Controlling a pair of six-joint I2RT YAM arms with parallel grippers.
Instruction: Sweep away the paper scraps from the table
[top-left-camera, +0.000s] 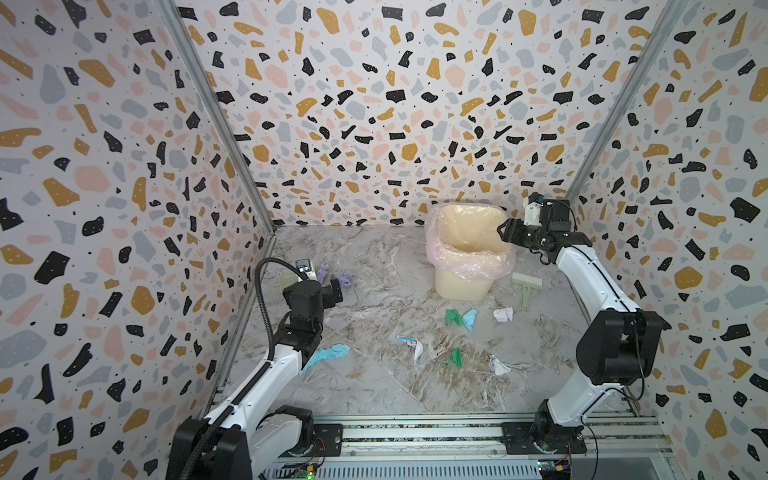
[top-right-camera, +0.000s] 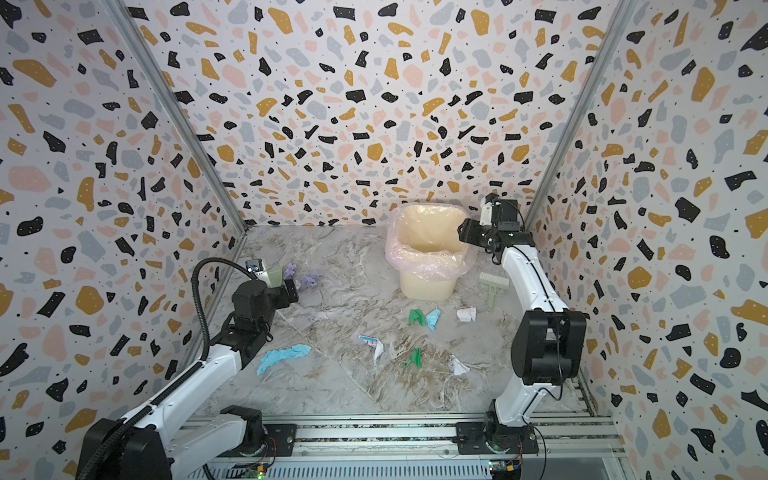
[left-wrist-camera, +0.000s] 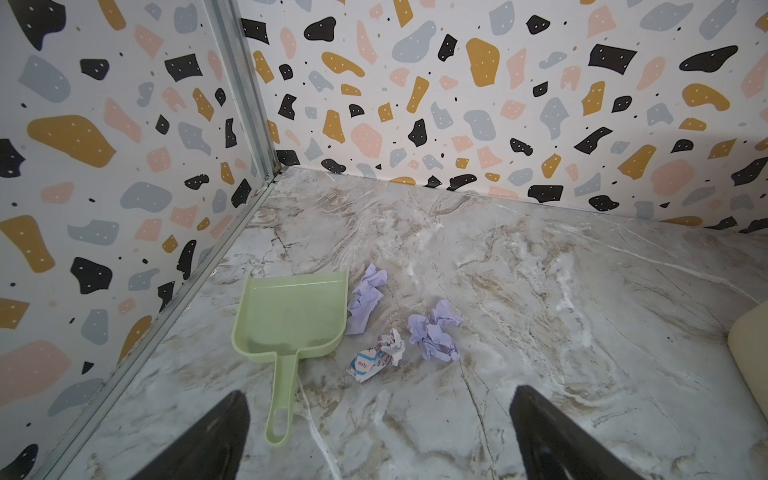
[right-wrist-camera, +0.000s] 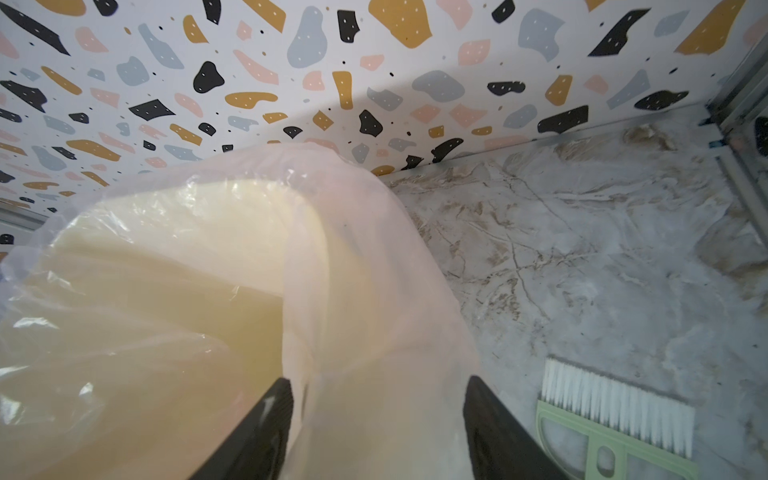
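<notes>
Left gripper (left-wrist-camera: 380, 390) gapes near one dustpan (left-wrist-camera: 291, 316) and three paper scraps (left-wrist-camera: 434, 332)

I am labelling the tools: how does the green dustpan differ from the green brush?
The dustpan is a wide open scoop; the brush carries white bristles. The dustpan lies by the left wall beside lavender paper scraps; the brush lies right of the bin. Both are pale green, have a handle and lie flat on the table.
</notes>
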